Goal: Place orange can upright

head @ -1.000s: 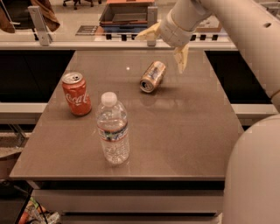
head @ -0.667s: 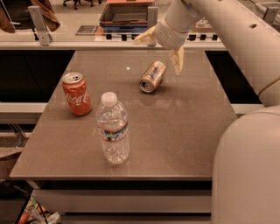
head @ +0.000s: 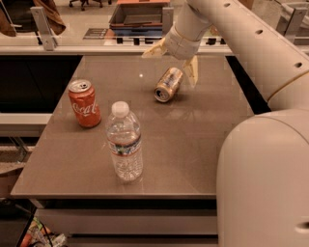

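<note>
The orange can (head: 168,84) lies on its side on the brown table (head: 193,140), its silver end turned toward the front left. My gripper (head: 173,60) hangs just above and behind the can at the far side of the table. Its two tan fingers are spread wide apart, one pointing left (head: 154,49) and one pointing down (head: 191,72) beside the can's far end. The gripper is open and holds nothing.
A red Coca-Cola can (head: 84,103) stands upright at the left. A clear water bottle (head: 125,142) stands upright near the front middle. My arm (head: 251,43) reaches in from the right and my body (head: 263,183) fills the lower right. A counter with a tray (head: 140,14) lies behind the table.
The gripper has moved slightly down and left above the can. The orange can, red can and bottle have not moved.
</note>
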